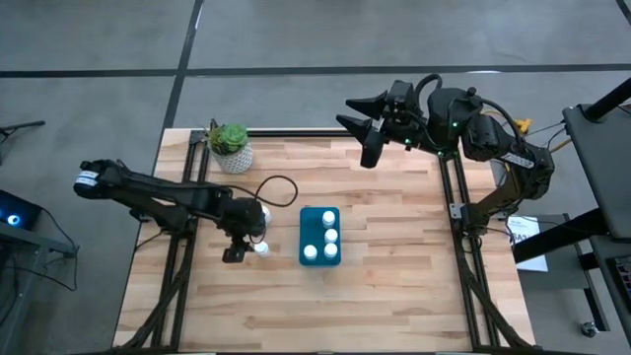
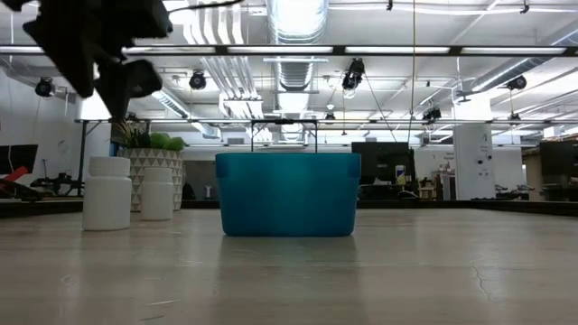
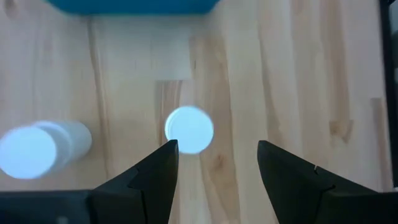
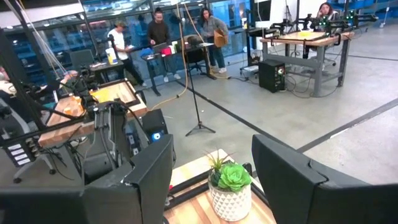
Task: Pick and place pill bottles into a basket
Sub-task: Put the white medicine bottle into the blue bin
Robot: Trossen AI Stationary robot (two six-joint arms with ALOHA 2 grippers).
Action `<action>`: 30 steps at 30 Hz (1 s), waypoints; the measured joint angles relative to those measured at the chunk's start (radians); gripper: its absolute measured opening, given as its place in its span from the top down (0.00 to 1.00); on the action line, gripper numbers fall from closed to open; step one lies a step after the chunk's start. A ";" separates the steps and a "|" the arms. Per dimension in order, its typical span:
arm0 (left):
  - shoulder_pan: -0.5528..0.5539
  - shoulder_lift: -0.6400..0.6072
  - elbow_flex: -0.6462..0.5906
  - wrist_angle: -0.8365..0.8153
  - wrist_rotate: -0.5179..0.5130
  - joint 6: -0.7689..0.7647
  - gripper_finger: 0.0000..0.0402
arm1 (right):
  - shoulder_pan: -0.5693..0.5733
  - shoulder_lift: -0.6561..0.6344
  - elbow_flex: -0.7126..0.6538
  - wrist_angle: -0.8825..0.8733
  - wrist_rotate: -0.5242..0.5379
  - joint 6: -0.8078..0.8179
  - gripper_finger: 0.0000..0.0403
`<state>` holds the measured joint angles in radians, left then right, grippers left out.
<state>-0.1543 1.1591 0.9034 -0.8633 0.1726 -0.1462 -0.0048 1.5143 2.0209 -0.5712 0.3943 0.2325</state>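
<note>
The teal basket (image 1: 319,236) stands mid-table with four white pill bottles (image 1: 330,235) inside it. Two more pill bottles stand upright on the wood to its left, one (image 1: 261,248) nearer and one (image 1: 260,212) farther; the low view shows them (image 2: 107,192) left of the basket (image 2: 287,193). My left gripper (image 3: 216,146) hangs open above the table and points steeply down. One bottle's cap (image 3: 189,129) lies just beyond its fingertips, the other bottle (image 3: 37,149) off to the side. My right gripper (image 1: 348,111) is raised at the far edge, open and level.
A white plant pot with a green succulent (image 1: 233,148) stands at the far left corner, also in the right wrist view (image 4: 231,193). A dark cable (image 1: 281,187) loops over the table near my left arm. People stand in the room beyond (image 4: 158,37).
</note>
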 joint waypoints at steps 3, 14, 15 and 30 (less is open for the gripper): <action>0.000 0.000 -0.038 0.035 0.003 -0.005 0.50 | 0.000 0.000 -0.002 0.000 0.000 0.000 0.48; -0.001 0.000 -0.108 0.162 -0.002 -0.009 0.50 | 0.000 0.000 -0.004 0.001 0.000 0.003 0.48; -0.001 0.000 -0.117 0.165 -0.006 -0.010 0.50 | 0.000 0.000 -0.004 0.001 0.000 0.003 0.48; -0.003 0.162 -0.135 0.229 -0.025 -0.031 0.50 | 0.000 0.000 -0.008 0.003 -0.001 0.030 0.48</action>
<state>-0.1574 1.3206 0.7681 -0.6347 0.1476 -0.1774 -0.0048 1.5143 2.0132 -0.5682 0.3935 0.2623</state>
